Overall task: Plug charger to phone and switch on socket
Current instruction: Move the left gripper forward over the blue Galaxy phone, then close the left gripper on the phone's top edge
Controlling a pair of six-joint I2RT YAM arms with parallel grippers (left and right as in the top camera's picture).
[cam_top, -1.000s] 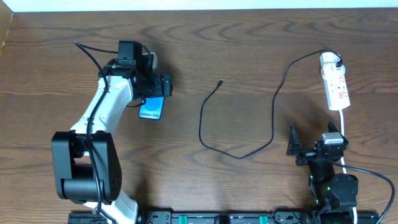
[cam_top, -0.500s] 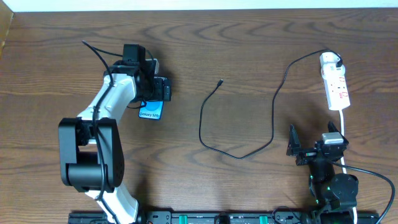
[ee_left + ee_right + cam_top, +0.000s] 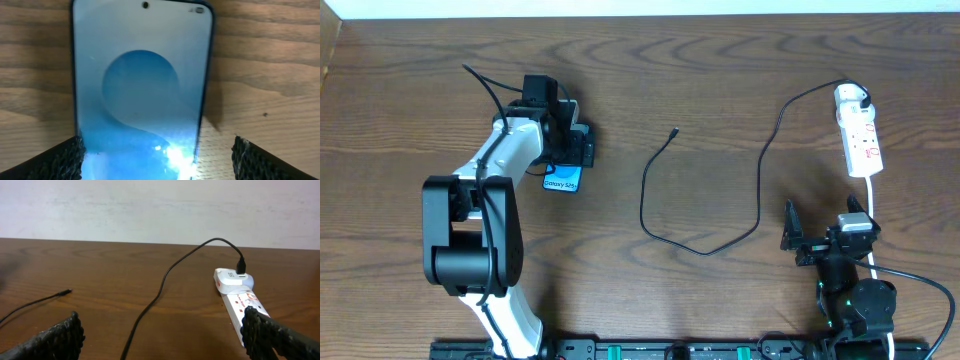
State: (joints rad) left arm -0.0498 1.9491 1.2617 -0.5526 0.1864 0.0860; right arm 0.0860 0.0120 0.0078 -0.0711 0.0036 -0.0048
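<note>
The left gripper (image 3: 159, 159), jaws apart astride the phone (image 3: 563, 181) lying face-up well left of the free tip of the charger (image 3: 674, 132), looks poised to grasp it, needing a square close on its edges, while the right gripper (image 3: 161, 335) rests, jaws apart, near the socket (image 3: 858, 140).

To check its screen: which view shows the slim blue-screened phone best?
Left wrist: the slim black-edged, blue-screened phone fills the frame. Overhead shows only its lower end, small; right wrist shows none of it.
</note>
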